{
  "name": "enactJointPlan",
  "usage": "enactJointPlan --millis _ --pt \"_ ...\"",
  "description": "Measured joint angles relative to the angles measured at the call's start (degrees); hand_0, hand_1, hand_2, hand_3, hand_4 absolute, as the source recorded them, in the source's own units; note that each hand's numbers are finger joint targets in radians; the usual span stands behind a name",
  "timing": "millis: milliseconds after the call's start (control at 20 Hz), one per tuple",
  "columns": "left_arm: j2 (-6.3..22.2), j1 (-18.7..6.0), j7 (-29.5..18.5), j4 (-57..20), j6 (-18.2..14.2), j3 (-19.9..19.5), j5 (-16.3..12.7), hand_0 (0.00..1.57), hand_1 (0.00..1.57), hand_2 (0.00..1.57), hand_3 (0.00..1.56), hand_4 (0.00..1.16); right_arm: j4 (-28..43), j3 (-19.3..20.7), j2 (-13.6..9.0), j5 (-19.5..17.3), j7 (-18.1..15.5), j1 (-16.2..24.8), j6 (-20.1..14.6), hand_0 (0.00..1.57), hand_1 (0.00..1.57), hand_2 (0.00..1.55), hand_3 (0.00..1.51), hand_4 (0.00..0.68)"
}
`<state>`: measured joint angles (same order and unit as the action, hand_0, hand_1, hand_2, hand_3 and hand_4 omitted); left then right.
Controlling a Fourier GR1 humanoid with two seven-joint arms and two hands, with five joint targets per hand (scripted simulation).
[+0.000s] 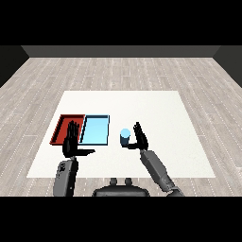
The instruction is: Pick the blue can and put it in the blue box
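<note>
The blue can (125, 137) stands upright on the white table (156, 113), just right of the light blue tray (95, 129). My right hand (140, 137) is close against the can's right side, fingers straight and pointing up, thumb reaching toward the can's base; it does not curl round the can. My left hand (72, 142) is raised over the red tray's near right corner, fingers straight, thumb stuck out to the right, holding nothing.
The red tray (63, 126) lies directly left of the light blue tray, the two touching side by side. The table's front edge runs well below both hands. Wooden floor surrounds the table.
</note>
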<state>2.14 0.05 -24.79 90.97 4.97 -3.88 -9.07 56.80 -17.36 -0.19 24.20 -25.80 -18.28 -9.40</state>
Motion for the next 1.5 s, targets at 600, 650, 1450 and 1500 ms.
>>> enactJointPlan --millis 600,650,1450,1500 --pt "-0.3 0.9 -0.4 0.8 -0.4 0.1 0.4 0.00 0.00 0.00 0.00 0.00 -9.4 -2.3 0.0 5.4 -3.2 -7.3 0.3 0.00 0.00 0.00 0.00 0.000" --pt "-0.3 0.6 -0.6 0.2 -0.4 0.0 0.5 0.00 0.00 0.00 0.00 0.00 -10.1 -3.5 0.1 6.8 -3.5 -8.3 -0.6 0.00 0.00 0.00 0.00 0.000" --pt "0.5 0.5 -2.4 -1.5 1.2 -1.3 -0.6 0.00 0.00 0.00 0.00 0.00 -17.7 -11.0 0.2 16.2 -7.0 -14.3 -1.6 0.00 0.00 0.00 0.00 0.000" --pt "0.3 0.8 -2.3 -1.1 0.9 -1.1 -0.4 0.00 0.00 0.00 0.00 0.00 -19.0 -11.9 0.2 17.4 -7.8 -14.9 -1.8 0.00 0.00 0.00 0.00 0.000"
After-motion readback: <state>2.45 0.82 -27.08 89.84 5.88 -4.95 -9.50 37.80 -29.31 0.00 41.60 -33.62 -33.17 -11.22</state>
